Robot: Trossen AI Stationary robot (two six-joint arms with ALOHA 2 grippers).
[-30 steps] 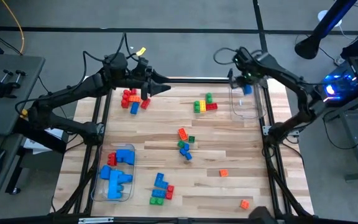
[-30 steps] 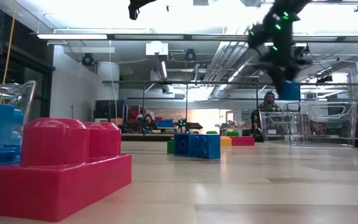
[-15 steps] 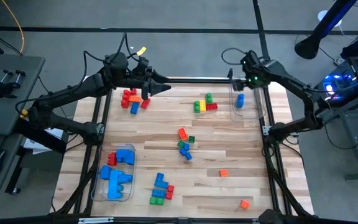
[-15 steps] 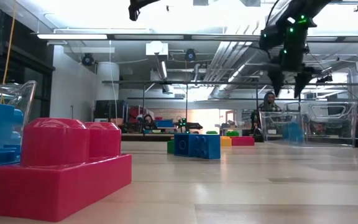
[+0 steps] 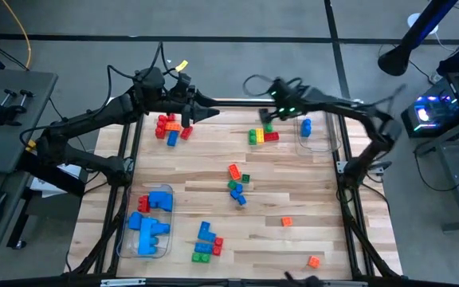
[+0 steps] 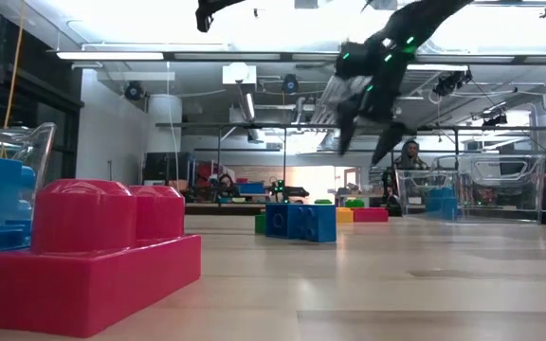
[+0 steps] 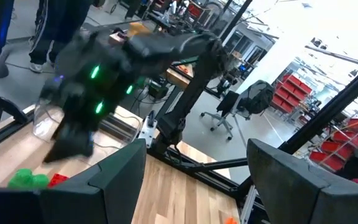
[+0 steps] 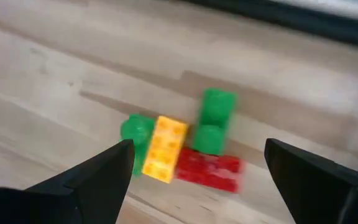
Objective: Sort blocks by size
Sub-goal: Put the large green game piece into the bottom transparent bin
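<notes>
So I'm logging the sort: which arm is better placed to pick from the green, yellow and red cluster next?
The right. Its open, empty gripper hangs just above that cluster, which fills its wrist view. The left gripper waits open by the red and orange pile, farther off.

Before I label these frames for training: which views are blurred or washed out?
High view: right arm smeared by motion, table sharp. Low view: right gripper blurred, ceiling glare behind it; near red block soft. Right wrist view: blocks streaked. Left wrist view: the other arm blurred, own fingers crisp.
</notes>
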